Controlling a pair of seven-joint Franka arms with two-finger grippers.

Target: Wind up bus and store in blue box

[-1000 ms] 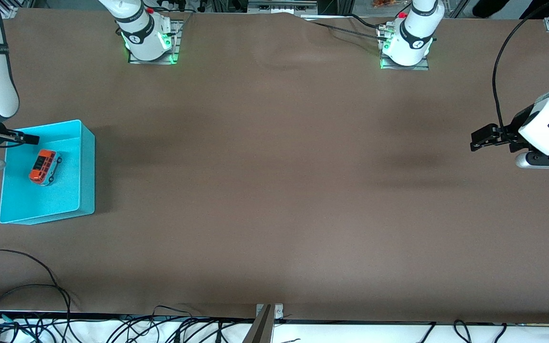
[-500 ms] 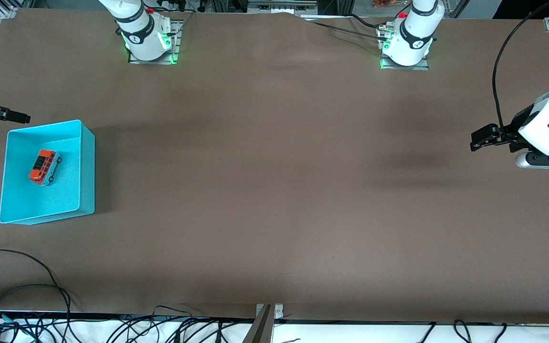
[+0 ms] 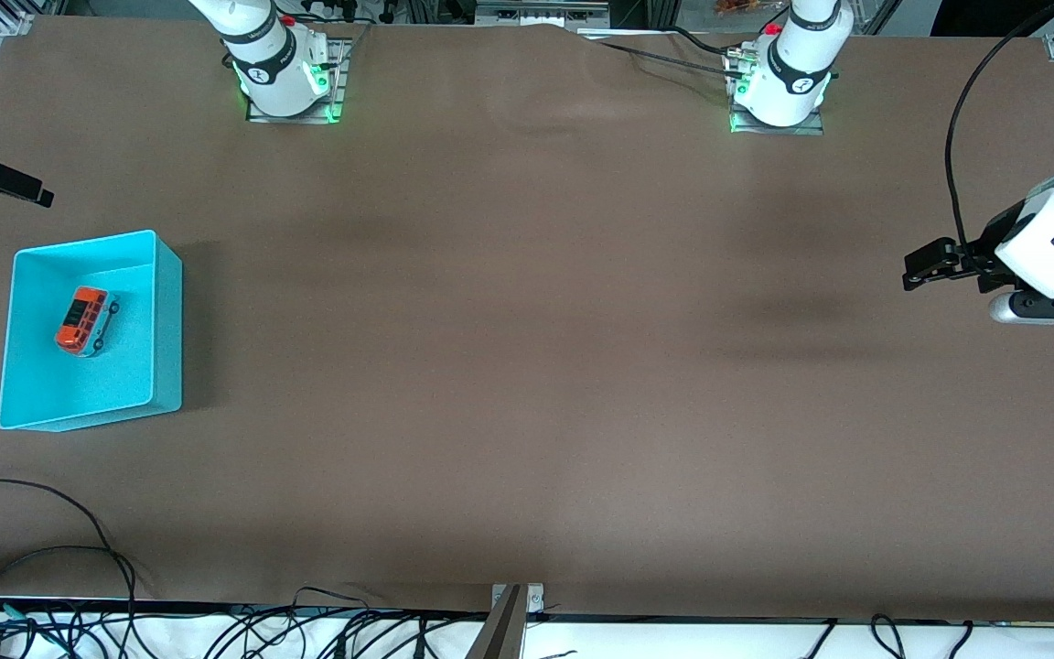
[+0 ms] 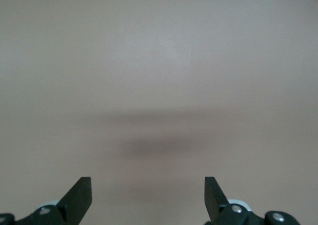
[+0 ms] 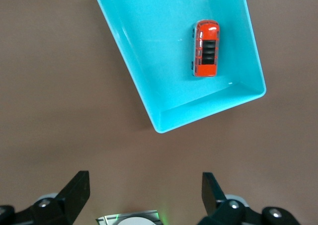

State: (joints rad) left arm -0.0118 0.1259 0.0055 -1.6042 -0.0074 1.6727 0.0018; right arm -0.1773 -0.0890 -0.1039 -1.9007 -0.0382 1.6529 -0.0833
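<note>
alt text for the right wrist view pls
A small orange-roofed toy bus sits upright inside a light turquoise plastic box on a brown table. The right hand hangs open above the table beside the box, holding nothing.

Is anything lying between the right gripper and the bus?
Only the blue box's wall. The open right gripper is over bare table beside the box; the bus sits inside, per the right wrist view.

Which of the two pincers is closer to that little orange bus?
The right pincer, open, by the blue box holding the bus. The left pincer, open, waits at the left arm's end of the table.
</note>
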